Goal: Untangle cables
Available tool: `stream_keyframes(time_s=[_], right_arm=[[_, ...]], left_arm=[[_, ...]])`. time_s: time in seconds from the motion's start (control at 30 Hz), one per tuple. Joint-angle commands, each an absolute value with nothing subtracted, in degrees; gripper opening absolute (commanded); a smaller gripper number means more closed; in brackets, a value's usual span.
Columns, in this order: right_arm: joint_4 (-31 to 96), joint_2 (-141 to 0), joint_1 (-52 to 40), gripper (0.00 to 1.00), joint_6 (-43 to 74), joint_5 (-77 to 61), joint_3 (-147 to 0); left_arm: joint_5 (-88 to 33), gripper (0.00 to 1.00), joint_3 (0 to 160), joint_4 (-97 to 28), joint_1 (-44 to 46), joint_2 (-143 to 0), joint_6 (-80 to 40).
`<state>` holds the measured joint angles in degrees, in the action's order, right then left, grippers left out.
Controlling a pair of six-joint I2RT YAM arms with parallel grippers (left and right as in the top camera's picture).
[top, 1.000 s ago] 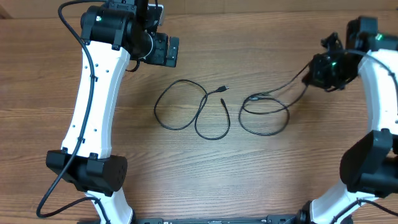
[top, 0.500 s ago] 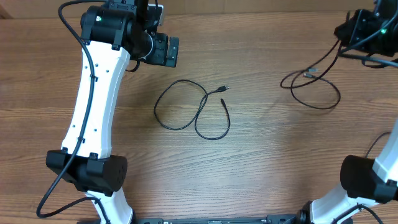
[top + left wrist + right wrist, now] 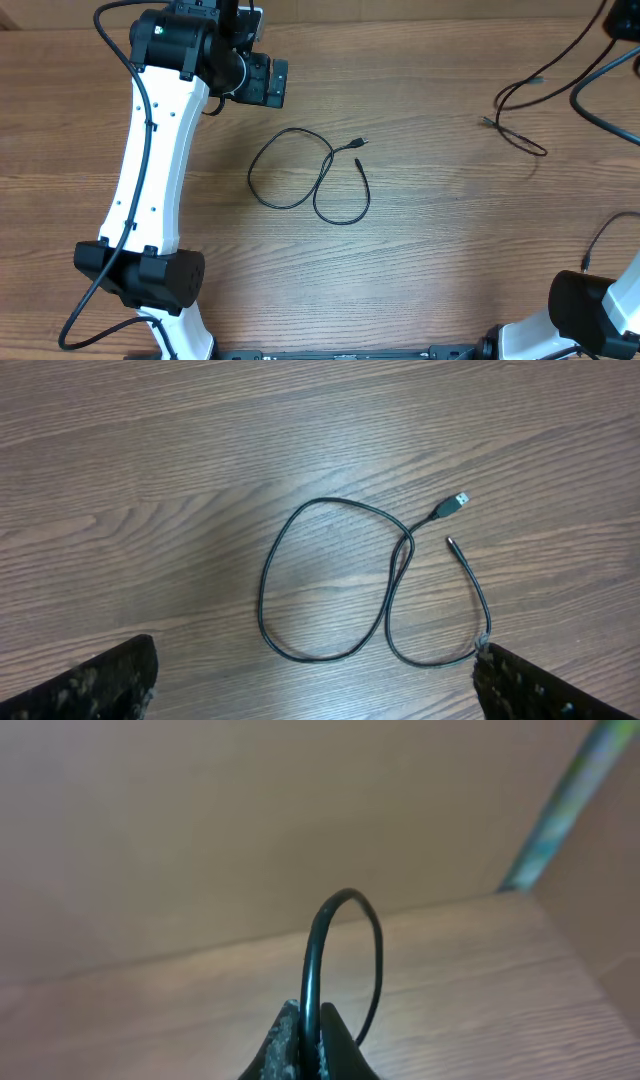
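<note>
The left claw (image 3: 312, 660) stands spread wide and holds nothing; its two dark fingers (image 3: 100, 680) frame the lower corners of the left wrist view. The loose cable (image 3: 262, 595) lies flat on the counter (image 3: 120, 450) just ahead of this claw, between the lines of its fingers, and one bend passes close by the right-hand finger. It crosses itself once, making two loops, and its plug ends lie near each other on the far right side of the claw. From overhead the left claw (image 3: 262, 82) sits near the counter's far edge, with the loose cable (image 3: 341, 222) just off its tip and bare wood (image 3: 450, 250) on every side of the loops.

The right claw (image 3: 308, 1020) is pinched tight on the held cable (image 3: 345, 900), which arches up out of the fingertips in a narrow loop. Beyond this claw the counter ends against a pale wall. From overhead, the held cable (image 3: 540, 78) rises toward the top right corner; its free ends hang above the wood, well apart from the loose cable, with open counter between them.
</note>
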<state>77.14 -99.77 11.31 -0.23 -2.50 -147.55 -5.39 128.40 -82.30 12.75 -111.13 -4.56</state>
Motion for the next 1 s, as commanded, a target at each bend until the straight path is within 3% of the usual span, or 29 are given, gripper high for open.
stream_keyframes(time_s=[0.0, 0.2, 0.4, 0.63, 0.97], right_arm=[[73.73, -98.3, 11.66, 0.04, -0.25, 6.55, -149.01], [65.73, -98.32, 13.28, 0.04, -0.25, 17.02, -148.99], [61.93, -99.02, 20.75, 0.04, -0.23, 17.56, -148.9], [65.63, -101.95, 30.46, 0.04, 3.46, 17.34, -148.88], [70.0, -107.66, 35.18, 0.04, 3.64, 10.63, -140.31]], left_arm=[[-5.96, 1.0, 129.16, -82.24, 12.78, -109.93, -5.34], [-5.96, 1.0, 129.16, -82.24, 12.78, -109.93, -5.32], [-5.98, 1.0, 129.16, -82.24, 12.78, -109.93, -5.34], [-5.96, 1.0, 129.16, -82.24, 12.78, -109.93, -5.34], [-5.96, 1.0, 129.16, -82.24, 12.78, -109.93, -5.34]])
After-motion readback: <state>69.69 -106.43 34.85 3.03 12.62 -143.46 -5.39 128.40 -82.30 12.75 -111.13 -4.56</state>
